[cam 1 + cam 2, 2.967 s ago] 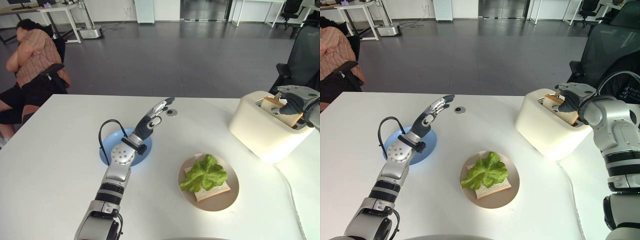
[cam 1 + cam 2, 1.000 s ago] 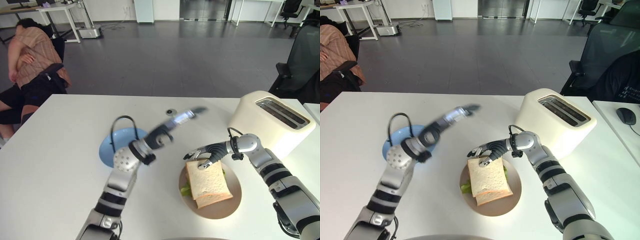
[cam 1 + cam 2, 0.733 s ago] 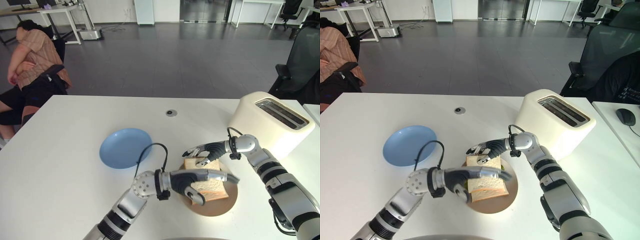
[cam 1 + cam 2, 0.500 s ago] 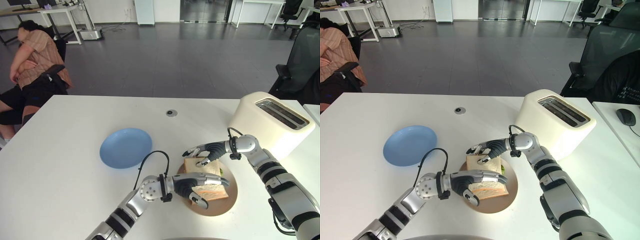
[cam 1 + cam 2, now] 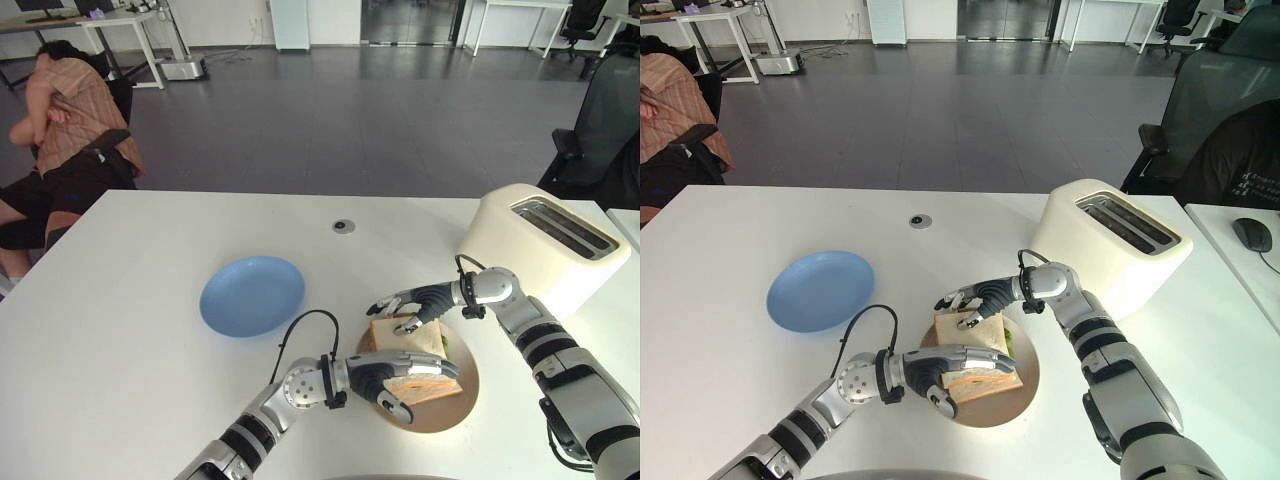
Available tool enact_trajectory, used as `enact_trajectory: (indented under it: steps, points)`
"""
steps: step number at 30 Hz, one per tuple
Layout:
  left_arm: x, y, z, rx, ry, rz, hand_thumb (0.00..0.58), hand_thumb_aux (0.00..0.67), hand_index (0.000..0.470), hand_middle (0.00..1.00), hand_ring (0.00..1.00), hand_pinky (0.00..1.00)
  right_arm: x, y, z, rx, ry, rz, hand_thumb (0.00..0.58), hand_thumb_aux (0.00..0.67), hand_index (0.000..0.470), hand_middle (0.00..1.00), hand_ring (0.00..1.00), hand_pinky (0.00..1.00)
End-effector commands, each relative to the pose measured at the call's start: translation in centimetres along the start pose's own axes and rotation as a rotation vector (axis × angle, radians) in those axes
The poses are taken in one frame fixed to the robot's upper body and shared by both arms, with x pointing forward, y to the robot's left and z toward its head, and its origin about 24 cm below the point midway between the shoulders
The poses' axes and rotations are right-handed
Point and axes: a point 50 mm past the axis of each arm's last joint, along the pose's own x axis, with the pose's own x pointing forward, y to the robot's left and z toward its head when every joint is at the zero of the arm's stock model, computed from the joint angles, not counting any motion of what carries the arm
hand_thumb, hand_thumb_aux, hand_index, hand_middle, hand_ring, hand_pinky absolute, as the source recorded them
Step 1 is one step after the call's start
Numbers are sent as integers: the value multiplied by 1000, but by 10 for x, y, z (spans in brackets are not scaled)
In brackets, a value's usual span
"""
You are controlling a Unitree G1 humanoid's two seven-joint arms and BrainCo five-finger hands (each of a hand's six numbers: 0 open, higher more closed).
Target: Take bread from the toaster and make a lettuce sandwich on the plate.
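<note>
A sandwich (image 5: 415, 362) of two bread slices lies on the tan plate (image 5: 441, 420), with a sliver of green lettuce (image 5: 444, 343) showing at its right edge. My left hand (image 5: 392, 374) lies across the sandwich's near side, fingers over the top slice and thumb curled at the front edge. My right hand (image 5: 414, 300) hovers at the far edge, its fingertips (image 5: 965, 321) spread and touching the top slice. The cream toaster (image 5: 540, 250) stands at the back right.
A blue plate (image 5: 252, 295) sits to the left of the tan plate. A small round grommet (image 5: 343, 226) is set in the white table further back. A computer mouse (image 5: 1250, 232) lies on the neighbouring desk at the right.
My left arm swung from above the blue plate down to the sandwich and came to rest against its near side. My right hand moved from the toaster to the top slice's far edge.
</note>
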Motion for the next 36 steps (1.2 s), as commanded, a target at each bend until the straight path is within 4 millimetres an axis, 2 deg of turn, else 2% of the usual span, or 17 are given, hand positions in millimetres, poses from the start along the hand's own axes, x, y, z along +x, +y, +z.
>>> enact_trajectory:
  steps: [1,4,9,12,15,17,20,23,24,25,26,27,28,32,36]
  points:
    - [-16,-26,-23,-130,168,-133,0,0,0,0,0,0,-21,-59,31,-177,-62,-455,0,0,0,0,0,0]
    - [-17,-24,-22,-117,167,-154,0,0,0,0,0,0,-48,-88,53,-244,-101,-754,0,0,0,0,0,0]
    - [-22,-6,-22,-54,180,-108,0,0,0,0,0,0,-89,-102,76,-292,-100,-951,0,0,0,0,0,0]
    - [-22,22,-12,-14,119,19,0,0,0,0,0,0,-93,-90,80,-202,-106,-883,0,0,0,0,0,0]
    - [-25,60,7,51,30,189,0,0,0,0,0,0,-94,-73,80,-120,-93,-807,0,0,0,0,0,0]
    - [-29,76,19,85,-21,266,0,0,0,0,0,0,-93,-61,81,-100,-68,-762,0,0,0,0,0,0]
    - [-29,82,35,60,-104,297,0,0,0,0,0,0,-90,-43,81,-48,-37,-673,0,0,0,0,0,0]
    - [-28,73,47,-23,-158,224,0,0,0,0,0,0,-84,-20,78,37,-11,-518,0,0,0,0,0,0]
    - [-29,67,50,-69,-166,169,0,0,0,0,0,0,-81,-9,78,59,-7,-454,148,92,65,298,298,298]
    - [-33,60,50,-132,-153,99,0,0,0,0,0,0,-78,2,78,87,-11,-385,508,434,304,1000,1000,1000]
    - [-38,50,46,-192,-106,4,244,160,112,1000,1000,1000,-75,13,78,117,-14,-310,580,670,470,1000,1000,1000]
    - [-46,39,39,-250,-31,-93,558,539,378,1000,1000,1000,-71,27,78,157,-14,-216,580,670,470,1000,1000,1000]
    - [-56,30,32,-303,46,-173,580,670,470,1000,1000,1000,-68,40,78,200,-18,-126,580,670,470,1000,1000,1000]
    - [-88,10,8,-412,297,-329,580,670,470,1000,1000,1000,-60,92,80,377,-19,201,580,670,470,1000,1000,1000]
    - [-100,2,-3,-443,414,-387,580,670,470,1000,1000,1000,-53,128,78,476,9,402,580,670,470,1000,1000,1000]
